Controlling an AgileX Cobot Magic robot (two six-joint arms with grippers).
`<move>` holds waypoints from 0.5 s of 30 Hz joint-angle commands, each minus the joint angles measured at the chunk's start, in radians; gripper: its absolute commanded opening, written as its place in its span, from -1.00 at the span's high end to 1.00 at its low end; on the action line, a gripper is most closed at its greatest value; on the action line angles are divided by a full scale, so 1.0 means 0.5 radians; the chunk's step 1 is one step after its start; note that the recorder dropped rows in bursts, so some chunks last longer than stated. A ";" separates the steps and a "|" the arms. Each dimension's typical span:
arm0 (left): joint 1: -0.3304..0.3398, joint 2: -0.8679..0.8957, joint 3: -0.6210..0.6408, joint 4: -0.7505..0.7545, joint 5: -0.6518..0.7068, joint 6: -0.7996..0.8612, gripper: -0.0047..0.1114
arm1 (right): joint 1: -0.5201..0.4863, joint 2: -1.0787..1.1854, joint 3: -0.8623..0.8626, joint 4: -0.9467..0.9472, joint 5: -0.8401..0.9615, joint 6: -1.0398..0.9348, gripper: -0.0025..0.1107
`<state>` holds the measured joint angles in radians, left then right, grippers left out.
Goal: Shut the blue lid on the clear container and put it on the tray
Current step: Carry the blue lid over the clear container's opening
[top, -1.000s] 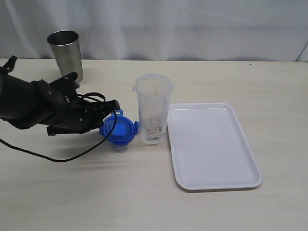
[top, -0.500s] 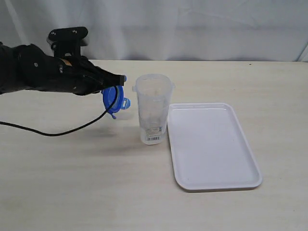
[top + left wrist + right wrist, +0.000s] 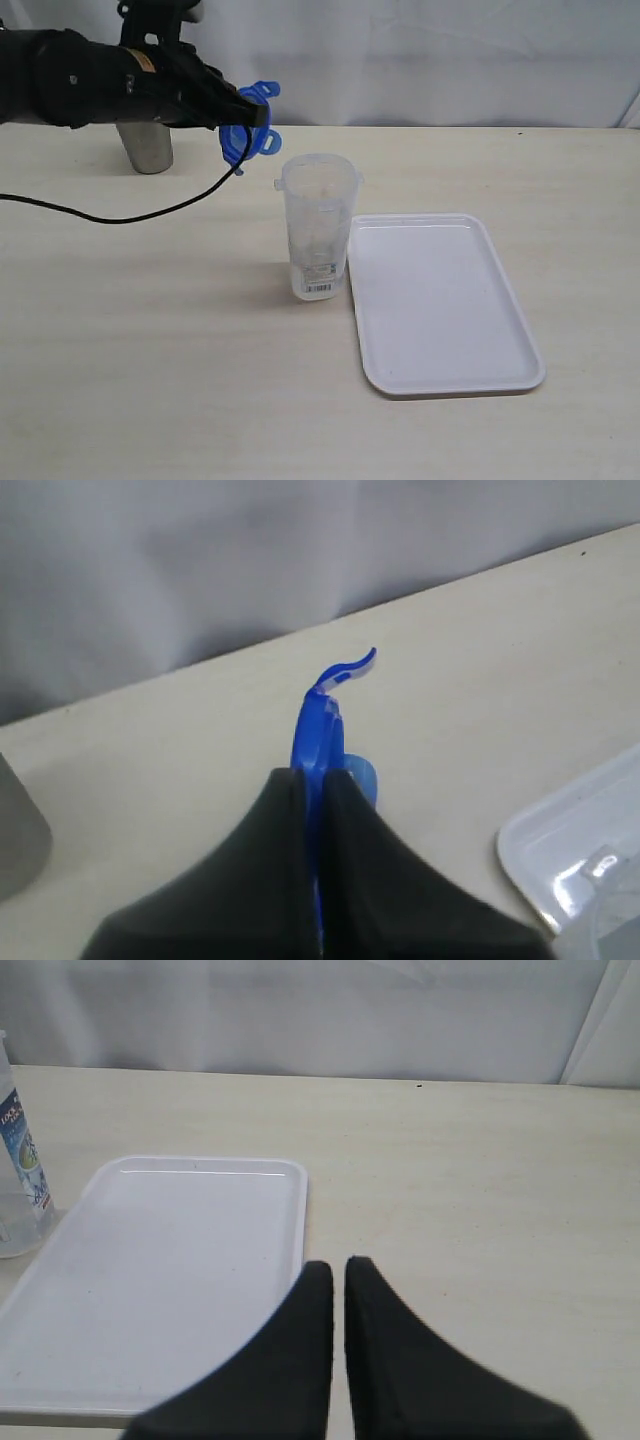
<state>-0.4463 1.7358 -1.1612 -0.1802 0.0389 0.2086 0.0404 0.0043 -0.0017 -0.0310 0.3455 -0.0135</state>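
Note:
My left gripper [image 3: 243, 118] is shut on the blue lid [image 3: 245, 125], holding it edge-on in the air, up and to the left of the clear container [image 3: 318, 225]. The left wrist view shows the lid [image 3: 325, 720] pinched between the black fingers [image 3: 270, 880] of that gripper [image 3: 312, 777]. The container stands upright and uncovered on the table, just left of the white tray [image 3: 440, 300]. My right gripper [image 3: 338, 1268] is shut and holds nothing; it hovers by the tray's [image 3: 150, 1270] edge, out of the exterior view. The container's side [image 3: 15, 1170] shows at that view's border.
A steel tumbler [image 3: 147, 148] stands at the back left, partly behind my left arm. A black cable [image 3: 120, 215] hangs from that arm over the table. A pale curtain [image 3: 420, 50] runs behind the table's far edge.
My left gripper has lifted the blue lid from the table beside the container, raising it up and slightly right. The container, tray and right gripper have not moved.

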 commanded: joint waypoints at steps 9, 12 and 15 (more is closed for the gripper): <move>-0.089 -0.036 -0.149 0.826 0.052 0.008 0.92 | -0.009 -0.009 0.003 0.002 -0.004 0.002 0.87; -0.152 -0.054 -0.149 0.988 0.042 0.011 0.92 | -0.009 -0.009 0.003 0.002 -0.004 0.002 0.87; -0.214 -0.082 -0.158 1.130 0.052 0.011 0.92 | -0.009 -0.009 0.003 0.002 -0.004 0.002 0.87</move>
<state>-0.5266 1.7158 -1.2269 0.3144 0.0759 0.2104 0.0404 0.0043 -0.0017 -0.0310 0.3455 -0.0135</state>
